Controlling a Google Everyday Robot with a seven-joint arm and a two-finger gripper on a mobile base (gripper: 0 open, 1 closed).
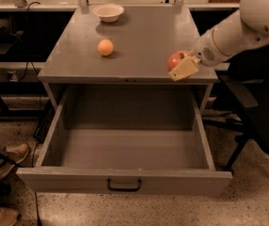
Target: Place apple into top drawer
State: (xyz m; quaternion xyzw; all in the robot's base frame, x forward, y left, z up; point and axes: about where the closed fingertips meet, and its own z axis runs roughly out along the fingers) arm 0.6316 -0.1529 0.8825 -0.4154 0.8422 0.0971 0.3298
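The red apple (176, 59) is held in my gripper (181, 65) at the front right edge of the grey cabinet top (139, 36). The cream fingers (185, 68) are shut on the apple, with the white arm reaching in from the upper right. The top drawer (125, 180) is pulled fully open below, its inside empty, with a small black handle (123, 186) at the centre of its front panel. The apple is above the cabinet's front edge, over the back right part of the drawer.
A small orange ball-like fruit (105, 47) lies on the cabinet top at the left. A cream bowl (108, 12) stands at the back. A person's leg and shoes (3, 159) are at the lower left. A dark chair (257, 121) stands at the right.
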